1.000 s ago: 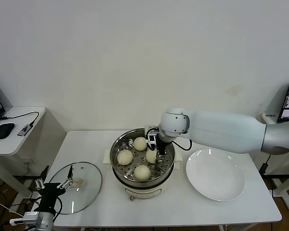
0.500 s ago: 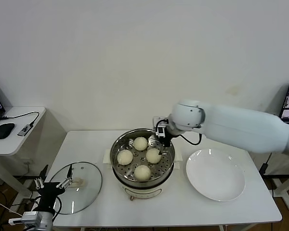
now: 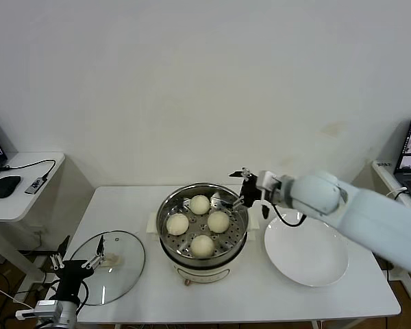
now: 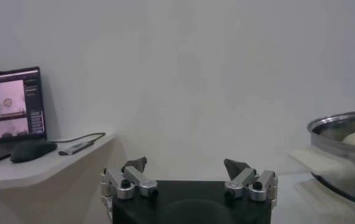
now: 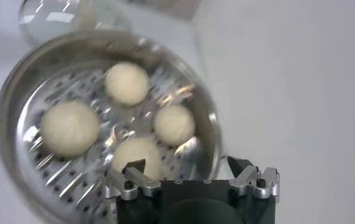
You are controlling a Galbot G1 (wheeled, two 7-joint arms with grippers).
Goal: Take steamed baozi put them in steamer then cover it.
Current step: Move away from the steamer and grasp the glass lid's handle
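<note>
The right gripper (image 3: 245,190) has pulled back from inside the steamer (image 3: 203,253) to its rim beside the white plate (image 3: 306,249), jaws spread and empty. All four baozi (image 3: 202,245) sit on the tray. The head view shows the left gripper (image 4: 189,176) spread wide, idle near the glass lid (image 3: 116,255) on the desk (image 3: 253,291).

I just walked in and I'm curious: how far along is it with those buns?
All four baozi sit in the steamer and the white plate is empty. The right gripper hangs open and empty at the pot's rim. Left to do: fit the glass lid, which lies by the open left gripper.
</note>
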